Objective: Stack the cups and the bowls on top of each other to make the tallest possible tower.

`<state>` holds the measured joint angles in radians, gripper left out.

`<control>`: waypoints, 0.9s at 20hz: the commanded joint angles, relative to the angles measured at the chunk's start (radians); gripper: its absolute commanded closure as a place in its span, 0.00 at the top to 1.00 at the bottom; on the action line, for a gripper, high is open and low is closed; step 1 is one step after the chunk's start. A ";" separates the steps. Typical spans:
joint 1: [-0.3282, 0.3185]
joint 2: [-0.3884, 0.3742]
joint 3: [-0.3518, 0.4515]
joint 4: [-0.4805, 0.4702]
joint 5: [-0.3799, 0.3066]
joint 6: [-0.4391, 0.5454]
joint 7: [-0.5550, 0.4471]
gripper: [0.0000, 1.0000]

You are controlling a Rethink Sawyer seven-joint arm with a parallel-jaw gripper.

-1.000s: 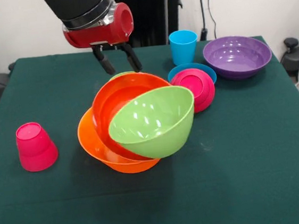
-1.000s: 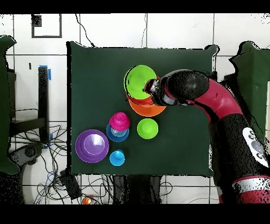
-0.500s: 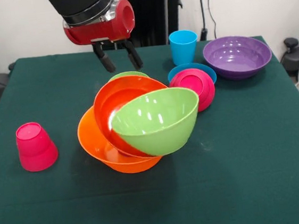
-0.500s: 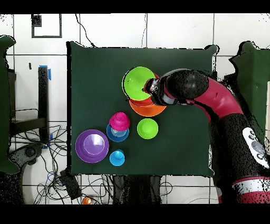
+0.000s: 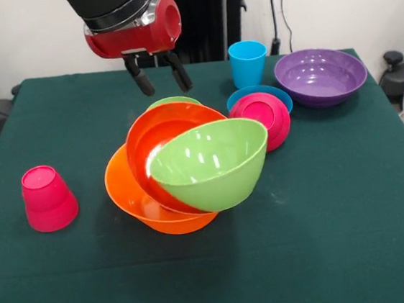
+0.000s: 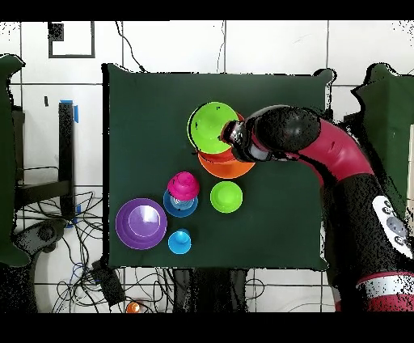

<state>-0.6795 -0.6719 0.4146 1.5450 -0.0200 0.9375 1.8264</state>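
My gripper [image 5: 165, 89] hangs open and empty just above the far rim of the tower. The tower is a large orange bowl [image 5: 144, 207] holding a tilted red-orange bowl [image 5: 156, 138], with a large lime green bowl [image 5: 211, 165] leaning in it towards the right. From above, the green bowl [image 6: 213, 126] sits on the orange bowl [image 6: 230, 168], beside the arm's wrist [image 6: 247, 141]. A small lime green bowl [image 5: 174, 101] peeks out behind the tower. A pink-red cup [image 5: 46, 197] stands upside down at the left.
A pink-red small bowl [image 5: 263, 116] lies mouth down on a small blue bowl [image 5: 277, 99]. Behind them stand a sky blue cup [image 5: 247, 61] and a large purple bowl [image 5: 320, 75]. The arm [image 6: 356, 186] covers the table's right side in the overhead view.
The gripper has risen slightly, away from the tower's rim. The lime green bowl has kept much the same lean.
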 commanded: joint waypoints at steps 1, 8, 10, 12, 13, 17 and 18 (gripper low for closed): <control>-0.003 -0.124 -0.033 0.068 -0.014 0.230 0.009 1.00; -0.080 -0.299 -0.033 0.072 -0.031 0.422 -0.078 1.00; -0.109 -0.304 -0.029 0.039 -0.075 0.445 -0.123 1.00; -0.143 -0.314 -0.020 0.025 -0.099 0.467 -0.163 1.00; -0.163 -0.318 -0.016 0.022 -0.113 0.444 -0.191 1.00; -0.254 -0.271 0.049 -0.009 -0.118 0.203 -0.281 1.00; -0.266 -0.257 0.060 -0.017 -0.127 0.181 -0.289 1.00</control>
<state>-0.8759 -0.9769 0.4178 1.5587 -0.0500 1.2869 1.8262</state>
